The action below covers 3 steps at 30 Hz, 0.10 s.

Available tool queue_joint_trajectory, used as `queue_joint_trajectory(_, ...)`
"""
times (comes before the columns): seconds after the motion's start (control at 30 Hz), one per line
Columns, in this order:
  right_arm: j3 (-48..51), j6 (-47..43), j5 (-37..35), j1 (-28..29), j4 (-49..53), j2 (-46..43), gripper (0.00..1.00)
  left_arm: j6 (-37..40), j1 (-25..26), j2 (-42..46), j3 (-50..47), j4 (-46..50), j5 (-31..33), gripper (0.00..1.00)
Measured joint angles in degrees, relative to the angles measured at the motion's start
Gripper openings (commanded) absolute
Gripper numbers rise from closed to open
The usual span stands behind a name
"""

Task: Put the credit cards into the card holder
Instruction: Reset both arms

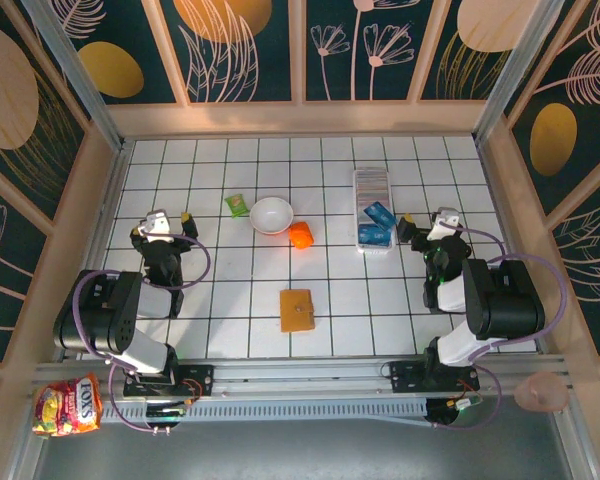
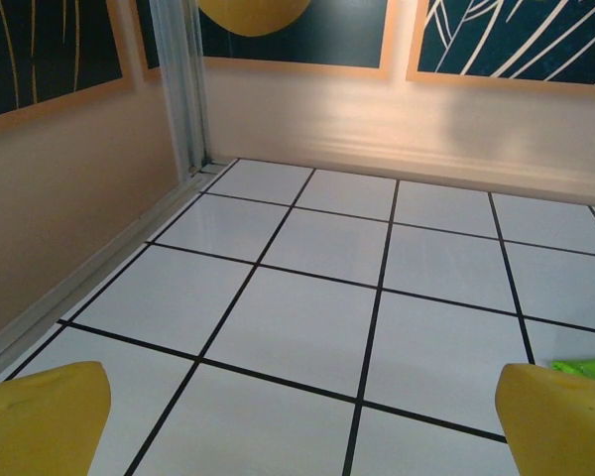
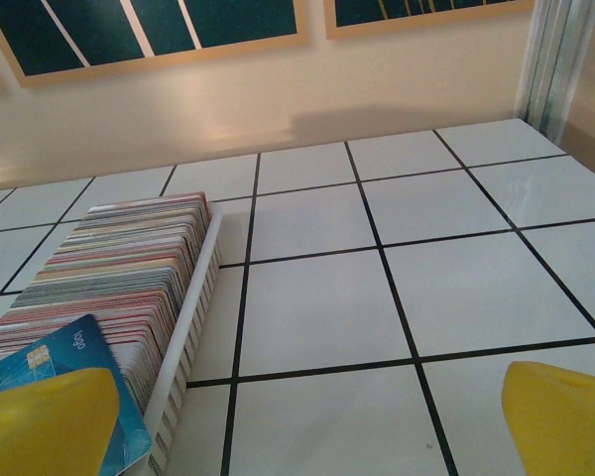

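both grippers stand spread wide, pinching nothing: the left gripper (image 1: 162, 222) at middle left of the top view, the right gripper (image 1: 435, 222) at middle right, just beside the card holder (image 1: 371, 184). two blue credit cards (image 1: 378, 213) rest on the holder's lower half, right of the white bowl (image 1: 271, 215).

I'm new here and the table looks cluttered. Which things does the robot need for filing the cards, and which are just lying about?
Part of the job:
- blue credit cards, lying on the holder
- white card holder

Just lying about:
- white bowl
- green packet
- small orange object
- tan wallet
- sweets bag, off the table
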<state>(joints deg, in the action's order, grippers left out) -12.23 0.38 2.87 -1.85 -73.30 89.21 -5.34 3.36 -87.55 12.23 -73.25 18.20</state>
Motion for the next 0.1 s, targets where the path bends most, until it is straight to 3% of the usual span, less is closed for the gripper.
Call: queue_joint_trajectory(0.1,0.00,-0.02,-0.26,0.07,-0.02,0.00,0.99,0.00,0.00,0.00,0.00,-0.04,-0.02,0.99)
